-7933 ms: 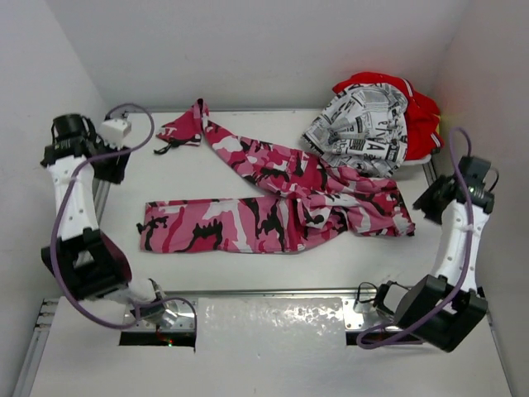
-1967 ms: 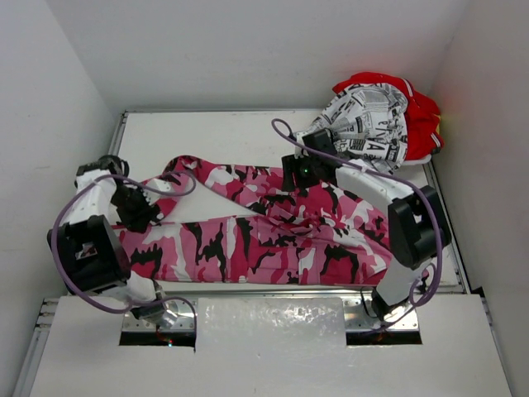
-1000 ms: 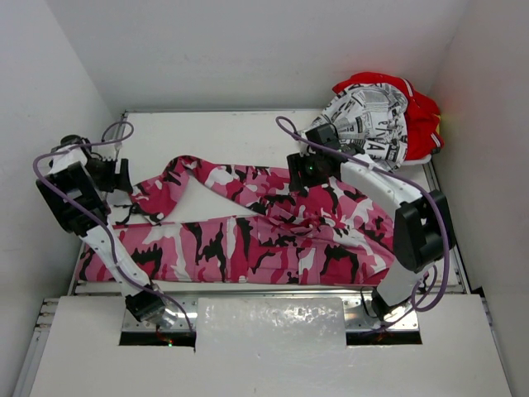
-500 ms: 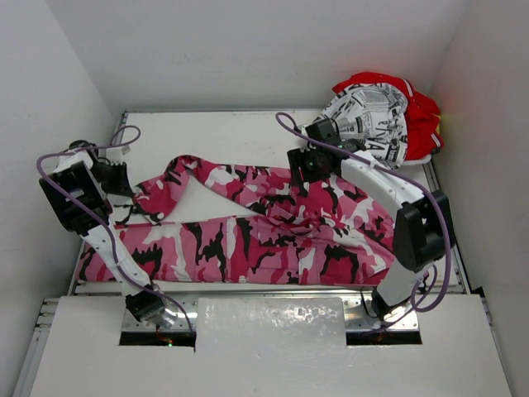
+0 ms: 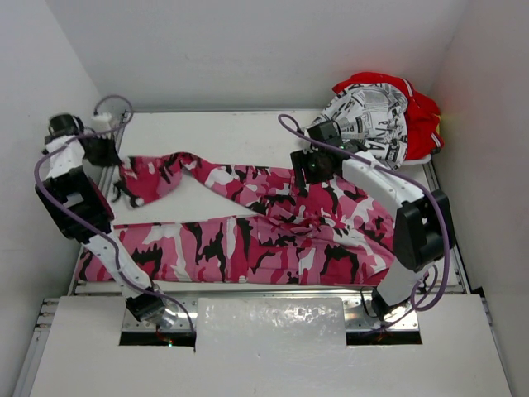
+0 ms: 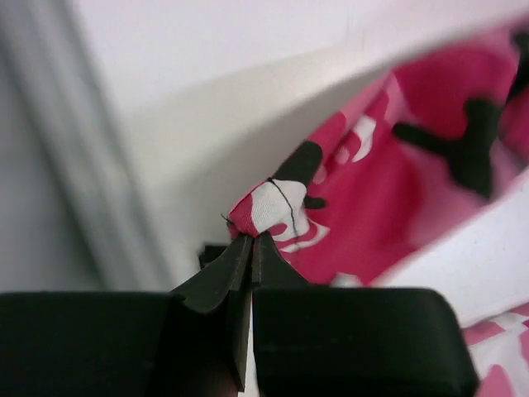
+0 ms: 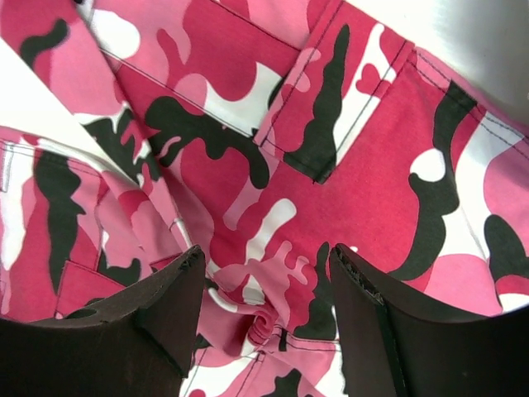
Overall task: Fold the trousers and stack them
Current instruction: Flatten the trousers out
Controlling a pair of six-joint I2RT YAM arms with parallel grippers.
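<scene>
Clamping the left claw [image 6: 250,240] on a leg hem of the camouflage trousers [image 5: 273,236] at the far-left edge of the table [image 5: 240,132]; holding the right claw [image 7: 264,248] spread apart over their pockets.

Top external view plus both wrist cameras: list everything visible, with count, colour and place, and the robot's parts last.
camouflage trousers: 1, pink, white, black and crimson, spread across the table's middle and near side.
newsprint trousers: 1, white with black print, bunched at the far right corner, lying on the red pair.
red trousers: 1, plain red, far right corner, mostly covered by the newsprint pair.
table: 1, white, under everything.
left gripper: 1, black, far left edge, jaws shut on a leg end of the camouflage trousers.
right gripper: 1, black, over the camouflage trousers' upper part, jaws open either side of a cloth bunch.
</scene>
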